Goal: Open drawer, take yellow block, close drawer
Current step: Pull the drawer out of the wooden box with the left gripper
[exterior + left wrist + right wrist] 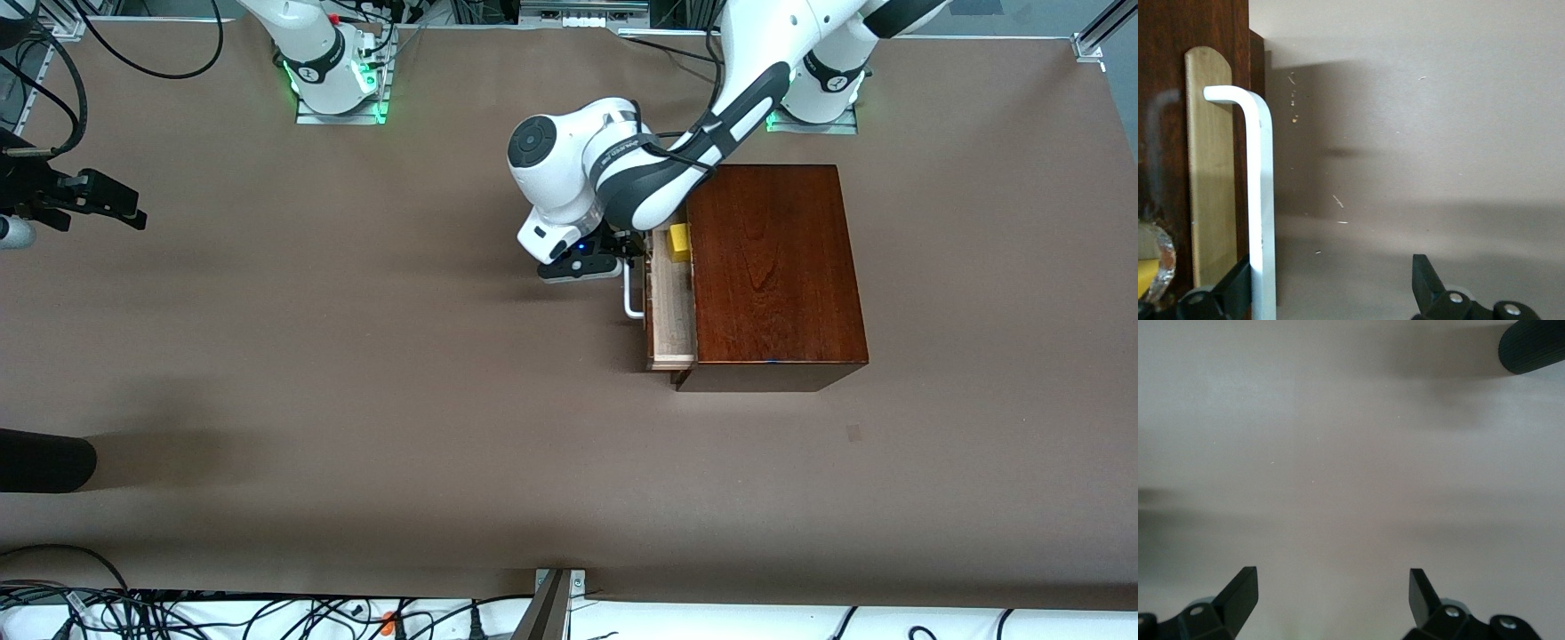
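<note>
Nearest the front camera, a dark rounded object (44,460) pokes in at the edge of the brown bench (356,400) on the right arm's end, and a tangle of cables (178,613) runs along the bench's near edge.

Toward the left arm's end stands the wooden box (773,267), its drawer (669,307) pulled partly out so a strip of the pale inside shows. In that strip lies the yellow block (679,242), at the end of the drawer farther from the front camera, right against the edge of the box top. On the drawer front sits the white handle (632,298); in the left wrist view it (1262,200) runs as a bent bar in front of the dark wood.

At the handle is the left end effector (622,252), its fingers spread apart: one finger (1235,283) lies against the bar on the drawer's side, the other (1425,280) stands well clear over bare bench. So the bar sits between the fingers but is not clamped. The block is just beside this end effector, with the drawer front between them. The left arm's wrist and forearm overhang the drawer's farther end.

Well apart from the box, the right end effector (107,200) waits over the bench at the right arm's end, fingers (1238,593) released wide and holding nothing.
</note>
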Controlling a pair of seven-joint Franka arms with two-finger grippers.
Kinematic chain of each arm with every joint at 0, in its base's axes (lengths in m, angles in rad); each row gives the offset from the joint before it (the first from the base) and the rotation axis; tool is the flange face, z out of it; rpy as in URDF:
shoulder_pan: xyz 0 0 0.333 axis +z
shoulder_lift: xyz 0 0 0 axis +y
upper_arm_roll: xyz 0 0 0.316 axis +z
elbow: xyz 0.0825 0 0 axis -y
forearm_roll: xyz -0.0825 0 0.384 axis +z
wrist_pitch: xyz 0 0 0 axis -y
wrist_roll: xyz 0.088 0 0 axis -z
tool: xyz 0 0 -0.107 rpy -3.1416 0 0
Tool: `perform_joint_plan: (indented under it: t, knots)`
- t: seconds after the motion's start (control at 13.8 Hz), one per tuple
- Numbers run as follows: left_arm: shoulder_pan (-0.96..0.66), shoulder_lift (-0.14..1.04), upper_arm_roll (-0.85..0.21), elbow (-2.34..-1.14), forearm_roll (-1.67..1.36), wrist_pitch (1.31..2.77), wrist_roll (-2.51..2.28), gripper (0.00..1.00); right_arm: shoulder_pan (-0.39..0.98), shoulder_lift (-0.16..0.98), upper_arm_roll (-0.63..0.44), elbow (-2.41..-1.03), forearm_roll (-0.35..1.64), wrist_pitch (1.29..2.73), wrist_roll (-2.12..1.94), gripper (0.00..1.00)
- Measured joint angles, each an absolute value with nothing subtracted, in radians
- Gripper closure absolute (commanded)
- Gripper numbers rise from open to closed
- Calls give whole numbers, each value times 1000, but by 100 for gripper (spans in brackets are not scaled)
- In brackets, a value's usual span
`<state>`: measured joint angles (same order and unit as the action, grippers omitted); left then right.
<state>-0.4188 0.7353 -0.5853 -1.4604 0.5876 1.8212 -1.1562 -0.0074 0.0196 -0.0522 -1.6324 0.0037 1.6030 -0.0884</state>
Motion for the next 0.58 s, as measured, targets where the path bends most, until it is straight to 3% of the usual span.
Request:
perform_joint_plan:
  t: [0.58]
  knots:
    - [-491,798,-575,-1349,588,1821,-1176,0,-7,20,-52,-1632,4,1603,-88,0]
